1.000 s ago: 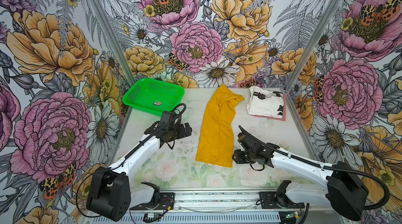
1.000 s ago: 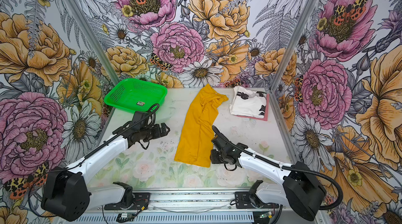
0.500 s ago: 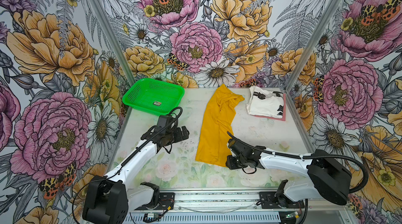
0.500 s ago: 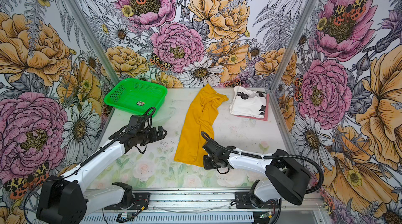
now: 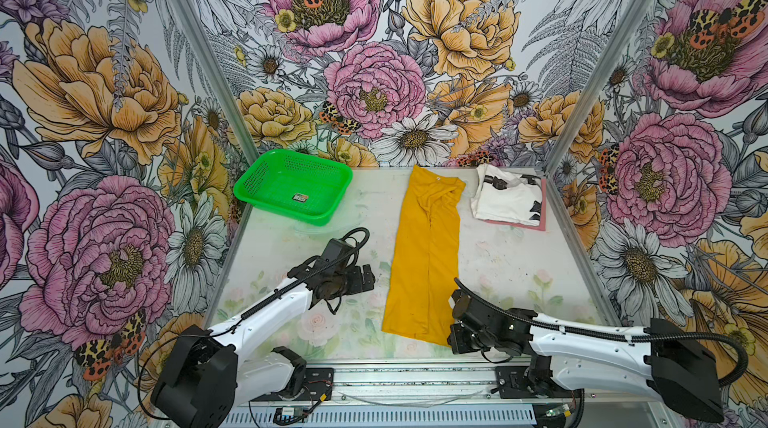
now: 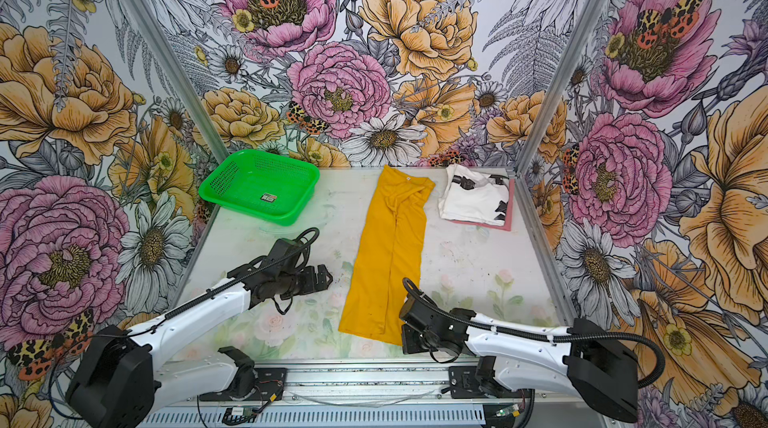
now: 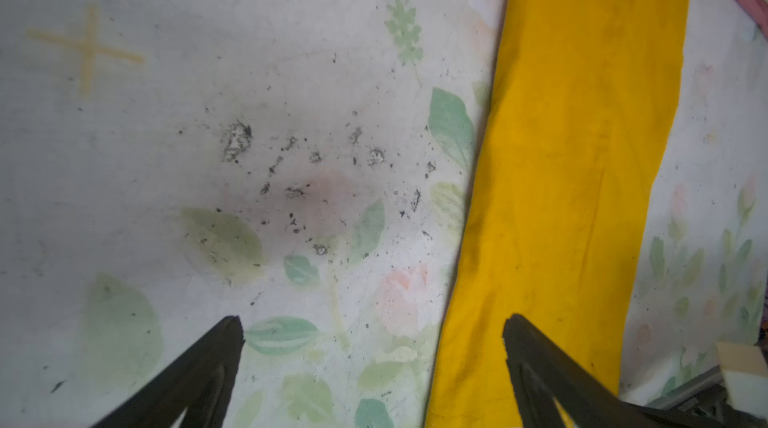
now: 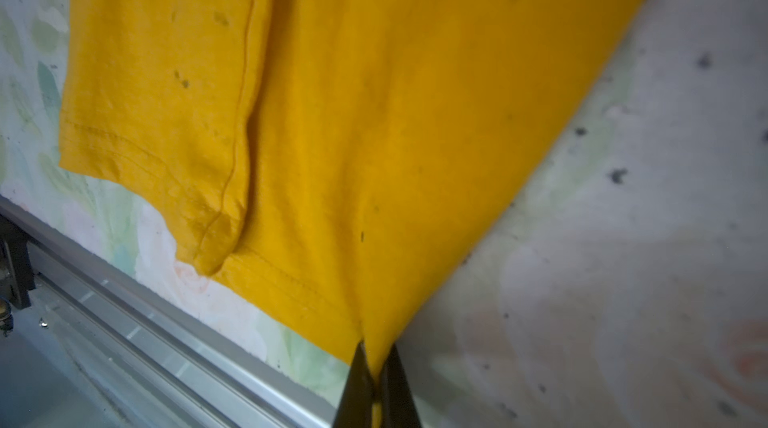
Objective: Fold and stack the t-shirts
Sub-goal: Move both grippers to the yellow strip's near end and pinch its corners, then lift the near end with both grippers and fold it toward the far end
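1. The green basket (image 5: pixel 291 187) stands well beyond the left gripper (image 5: pixel 367 279), against the back wall. It holds no cloth, only a small label. It seems parked there to leave the middle of the surface (image 5: pixel 498 264) free for folding.
2. The left gripper is released, with its jaws spread wide and nothing between them. Its arm reaches forward from the front rail, and the wrist turns the gripper sideways toward the shirt. The pose suggests it is waiting to take the hem corner on its own side.
3. The yellow t-shirt (image 5: pixel 424 255) lies flat between the two grippers as a long narrow strip, with its sides already folded in. Its white neck label is at the end farthest from both grippers and its hem at the nearest. The near edge of the strip lies near the left gripper but apart from it. Laid this way, the hem can probably be carried up to the collar.
4. The right gripper (image 8: pixel 376 359) is clenched on the hem corner closest to it. In the wrist view, cloth puckers out from between its shut fingers (image 8: pixel 357 384). Its arm stretches low along the front rail, forearm nearly level, pointing across at the shirt.
5. Far beyond the right gripper, in the back corner, the folded white t-shirt (image 5: pixel 505 201) rests on the pink t-shirt (image 5: pixel 542 214). Only an edge of the pink one shows. This looks like the stack the yellow one will join.
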Available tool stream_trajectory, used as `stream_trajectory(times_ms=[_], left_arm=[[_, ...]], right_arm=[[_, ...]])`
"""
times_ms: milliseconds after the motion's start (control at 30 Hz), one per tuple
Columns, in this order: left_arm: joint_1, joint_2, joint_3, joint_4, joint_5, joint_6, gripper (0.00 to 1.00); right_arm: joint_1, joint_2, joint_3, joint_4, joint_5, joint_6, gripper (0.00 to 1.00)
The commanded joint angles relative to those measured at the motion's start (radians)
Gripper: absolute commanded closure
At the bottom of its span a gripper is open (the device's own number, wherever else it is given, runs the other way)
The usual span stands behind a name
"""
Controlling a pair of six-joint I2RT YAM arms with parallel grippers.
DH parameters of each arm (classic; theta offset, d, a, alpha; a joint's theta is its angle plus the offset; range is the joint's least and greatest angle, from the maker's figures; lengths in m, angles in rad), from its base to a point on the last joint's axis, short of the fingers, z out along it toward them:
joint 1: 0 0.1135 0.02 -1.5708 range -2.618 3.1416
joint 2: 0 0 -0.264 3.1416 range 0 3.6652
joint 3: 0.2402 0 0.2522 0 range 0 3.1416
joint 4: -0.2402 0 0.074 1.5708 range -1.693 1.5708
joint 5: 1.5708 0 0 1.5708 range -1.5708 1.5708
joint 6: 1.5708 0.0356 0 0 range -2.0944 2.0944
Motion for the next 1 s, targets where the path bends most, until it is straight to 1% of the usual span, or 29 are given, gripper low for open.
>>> stream_trajectory(times_ms=[0, 100, 167, 367, 467, 600, 667, 700, 767, 967], left_arm=[[-0.077, 0.006, -0.033, 0.038, -0.048, -0.089, 0.01], [-0.170, 0.024, -0.053, 0.051, -0.047, -0.140, 0.01], [-0.245, 0.044, -0.063, 0.054, -0.043, -0.170, 0.01], [-0.436, 0.084, -0.088, 0.059, -0.009, -0.235, 0.02], [-0.502, 0.062, -0.115, 0.058, 0.005, -0.275, 0.02], [-0.551, -0.015, -0.178, 0.058, 0.018, -0.338, 0.05], [-0.561, -0.049, -0.204, 0.073, 0.031, -0.344, 0.08], [-0.563, -0.056, -0.209, 0.081, 0.045, -0.342, 0.11], [-0.568, -0.054, -0.211, 0.085, 0.066, -0.335, 0.19], [-0.616, -0.001, -0.217, 0.128, 0.094, -0.339, 0.34]], right_arm=[[0.026, -0.083, -0.022, -0.115, 0.008, 0.077, 1.00], [0.083, -0.141, -0.013, -0.180, 0.011, 0.103, 1.00], [0.100, -0.158, -0.006, -0.213, 0.017, 0.108, 0.99], [0.101, -0.147, -0.007, -0.225, 0.022, 0.104, 0.99], [0.104, -0.142, -0.012, -0.234, 0.015, 0.100, 1.00], [0.101, -0.144, 0.001, -0.260, 0.026, 0.083, 1.00], [0.098, -0.128, 0.010, -0.258, 0.032, 0.071, 1.00], [0.097, -0.117, 0.017, -0.258, 0.035, 0.065, 1.00], [0.096, -0.089, 0.033, -0.258, 0.040, 0.051, 1.00], [0.095, -0.048, 0.065, -0.256, 0.078, 0.024, 1.00]])
